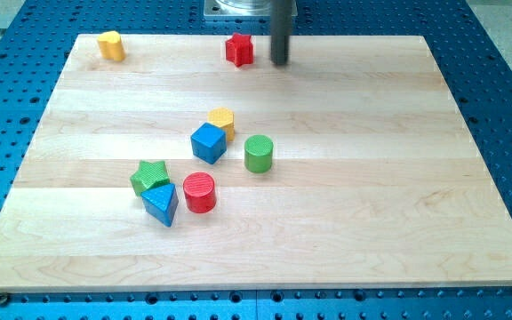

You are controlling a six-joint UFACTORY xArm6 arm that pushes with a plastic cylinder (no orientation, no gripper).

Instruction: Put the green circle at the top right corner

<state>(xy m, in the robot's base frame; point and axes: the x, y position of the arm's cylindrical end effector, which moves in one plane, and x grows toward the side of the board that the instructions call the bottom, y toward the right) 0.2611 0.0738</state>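
The green circle (259, 153) stands near the middle of the wooden board (372, 204). My tip (280, 63) is at the view's top, just right of the red star (239, 49) and well above the green circle, apart from it. A blue cube (208, 142) sits just left of the green circle, with a yellow hexagon block (222, 120) behind it.
A red circle (199, 192), a green star (150, 176) and a blue triangle (161, 204) cluster at the view's lower left of centre. A yellow block (110, 44) lies at the top left corner. A blue perforated table surrounds the board.
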